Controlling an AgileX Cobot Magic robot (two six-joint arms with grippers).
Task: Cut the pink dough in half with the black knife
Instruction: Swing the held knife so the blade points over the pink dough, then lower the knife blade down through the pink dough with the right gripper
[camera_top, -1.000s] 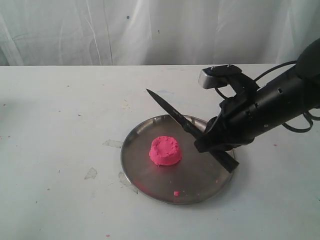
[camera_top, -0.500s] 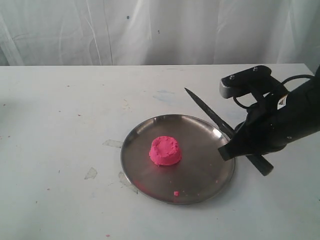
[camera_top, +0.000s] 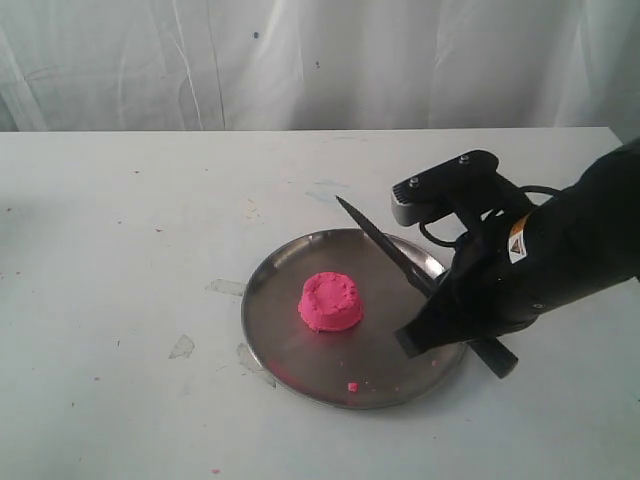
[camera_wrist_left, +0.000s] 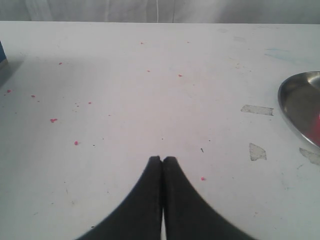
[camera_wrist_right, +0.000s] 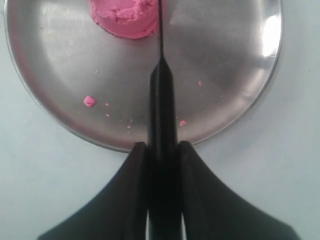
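Note:
The pink dough (camera_top: 331, 301) (camera_wrist_right: 125, 17) is one round domed lump on the steel plate (camera_top: 275, 350) (camera_wrist_right: 60, 60), left of its centre. My right gripper (camera_top: 420, 330) (camera_wrist_right: 161, 145) is shut on the handle of the black knife (camera_top: 385, 245) (camera_wrist_right: 161, 95). The knife is held tilted over the plate's right half, its tip pointing back-left and up, the blade apart from the dough. In the right wrist view the thin blade runs past the lump's edge. My left gripper (camera_wrist_left: 162, 159) is shut with nothing in it, over bare table away from the plate; the exterior view does not show it.
A tiny pink crumb (camera_top: 352, 386) (camera_wrist_right: 90, 101) lies near the plate's front rim. Clear tape scraps (camera_top: 225, 287) are stuck to the table left of the plate. Pink specks (camera_wrist_left: 53, 120) dot the table under the left arm. A white curtain hangs behind.
The right gripper with the knife swung right, off the plate, then came back left and lower over the plate's right side. The dough has not moved.

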